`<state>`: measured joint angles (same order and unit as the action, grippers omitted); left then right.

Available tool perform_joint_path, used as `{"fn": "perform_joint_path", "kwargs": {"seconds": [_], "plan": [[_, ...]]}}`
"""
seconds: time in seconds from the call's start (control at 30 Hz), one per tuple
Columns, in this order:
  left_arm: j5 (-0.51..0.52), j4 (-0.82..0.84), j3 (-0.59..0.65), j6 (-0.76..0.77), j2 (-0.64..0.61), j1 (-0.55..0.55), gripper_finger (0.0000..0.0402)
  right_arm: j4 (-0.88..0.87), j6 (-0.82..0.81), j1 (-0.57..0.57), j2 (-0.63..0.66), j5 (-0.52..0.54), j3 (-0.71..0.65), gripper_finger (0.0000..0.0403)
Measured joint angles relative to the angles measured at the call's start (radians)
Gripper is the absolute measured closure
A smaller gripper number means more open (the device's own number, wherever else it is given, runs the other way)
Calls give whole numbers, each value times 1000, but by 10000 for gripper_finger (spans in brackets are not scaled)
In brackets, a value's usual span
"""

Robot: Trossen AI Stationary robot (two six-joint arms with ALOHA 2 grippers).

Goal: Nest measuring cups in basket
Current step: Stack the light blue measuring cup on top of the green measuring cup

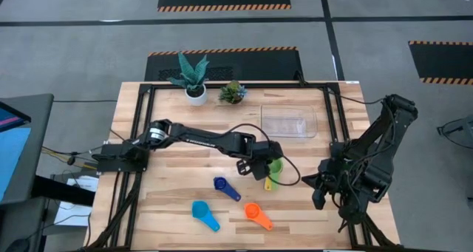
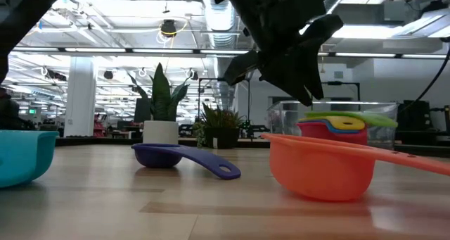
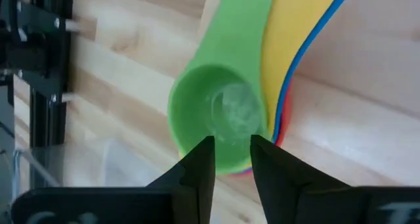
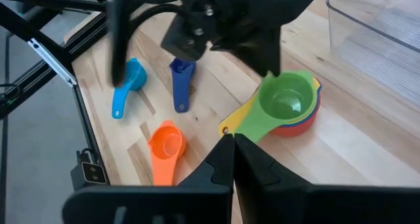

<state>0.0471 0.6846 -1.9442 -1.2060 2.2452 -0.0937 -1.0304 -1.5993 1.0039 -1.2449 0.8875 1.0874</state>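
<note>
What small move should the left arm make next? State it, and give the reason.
Probably lift the left claw straight up off the nested stack. The green cup sits on top of the yellow, blue and red ones, and the claw's fingers stand slightly apart at its rim, apparently letting go. The dark blue cup, light blue cup and orange cup lie loose; the basket holds none.

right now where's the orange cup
In the high view the orange cup lies near the table's front edge, right of the light blue cup and below the green-topped stack.

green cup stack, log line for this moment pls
left gripper: open over green cup | stack: outside basket | right gripper: shut, waiting
</note>
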Motion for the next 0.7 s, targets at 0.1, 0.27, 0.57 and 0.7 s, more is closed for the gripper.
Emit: {"fn": "perform_joint_path", "kwargs": {"seconds": [0.1, 0.27, 0.57, 0.7], "plan": [[86, 0, 0, 30, 0, 1, 305, 1, 0, 0, 0, 0, 0, 375], [279, 78, 1, 311, -24, -26, 303, -1, 0, 0, 0, 0, 0, 377], [27, 641, 1, 978, -97, -78, 303, -12, 9, -3, 0, -26, 0, 382], [-131, 792, 25, 1119, -97, -115, 303, -12, 11, -5, 0, -26, 0, 375]]}}
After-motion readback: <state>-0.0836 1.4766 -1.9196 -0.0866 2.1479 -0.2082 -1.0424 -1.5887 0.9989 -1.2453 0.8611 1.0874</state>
